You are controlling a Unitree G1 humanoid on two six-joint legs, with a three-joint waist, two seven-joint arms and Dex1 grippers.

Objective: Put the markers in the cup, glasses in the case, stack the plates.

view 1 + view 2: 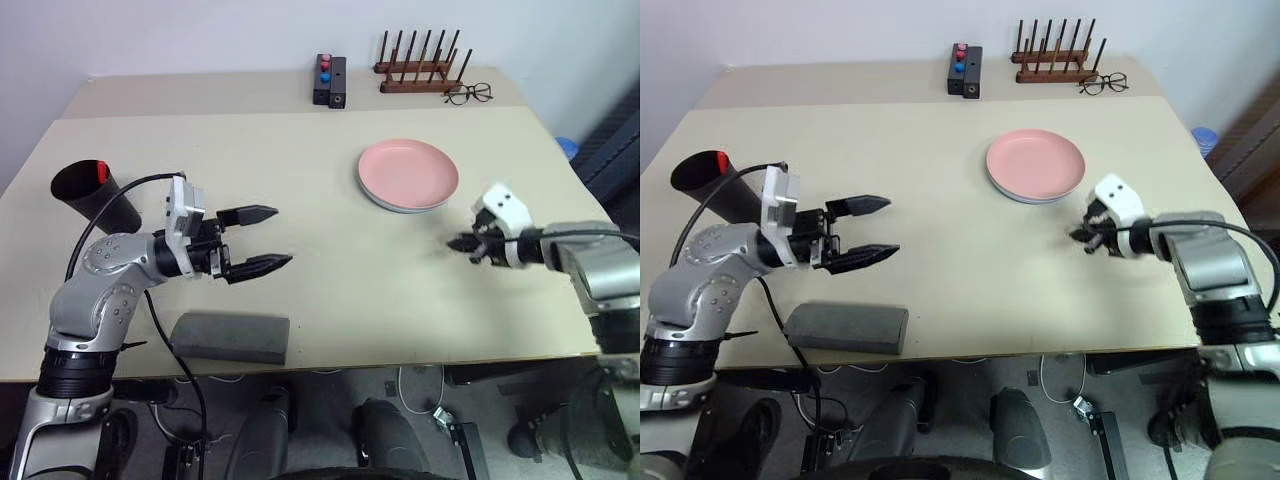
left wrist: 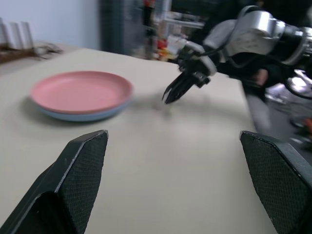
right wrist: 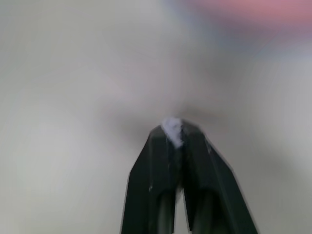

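The black cup stands upright at the table's left edge, with a marker's red cap showing in its mouth. Just right of it my left gripper hovers open and empty, pointing across the table. The pink plate rests on the light blue plate at the right of the middle. In front of them my right gripper is shut, tips near the bare tabletop; a small white speck shows at its tips. The grey case lies folded shut at the front edge. The glasses lie at the back.
Along the back stand a wooden peg rack, a black box with red and blue buttons and thin wire-framed spectacles. The table's front edge runs just in front of the case.
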